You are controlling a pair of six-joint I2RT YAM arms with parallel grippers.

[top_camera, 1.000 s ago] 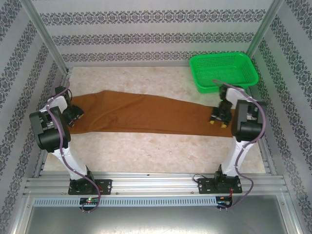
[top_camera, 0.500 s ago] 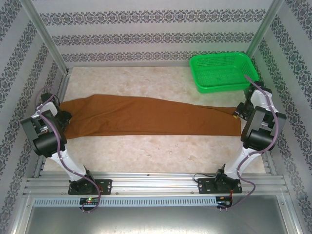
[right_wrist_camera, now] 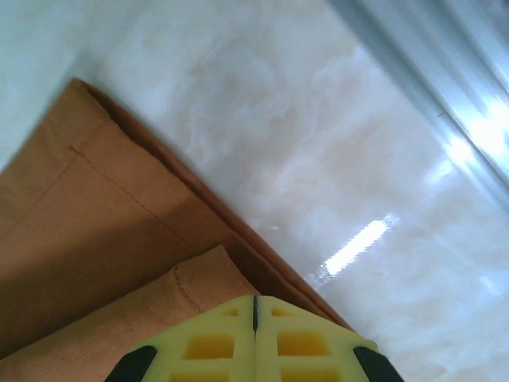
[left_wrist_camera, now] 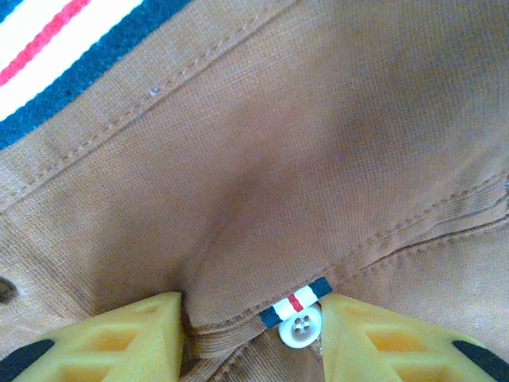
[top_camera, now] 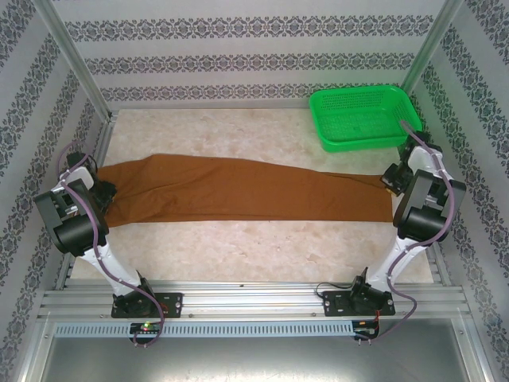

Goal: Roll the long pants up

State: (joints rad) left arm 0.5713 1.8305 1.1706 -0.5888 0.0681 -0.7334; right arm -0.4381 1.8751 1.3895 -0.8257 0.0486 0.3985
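The long pants (top_camera: 238,191) lie flat across the table, waist at the left and leg hems at the right. My left gripper (top_camera: 107,192) is down on the waist end. In the left wrist view its yellow fingers (left_wrist_camera: 119,342) stand apart, and brown cloth (left_wrist_camera: 318,159) puckers between them beside a white button (left_wrist_camera: 301,326). My right gripper (top_camera: 390,179) is at the hem end. Seen from the right wrist, the right gripper (right_wrist_camera: 254,306) has its tips together on a raised corner of the hem (right_wrist_camera: 203,274).
A green basket (top_camera: 358,115) stands at the back right, just behind the right arm. Bare marble tabletop (top_camera: 262,239) lies in front of the pants. A metal frame rail (right_wrist_camera: 445,95) runs close past the hem end.
Both arms have swung outward to the two ends of the pants. The right gripper has closed at the hem. The left fingers have drawn closer together on the waist.
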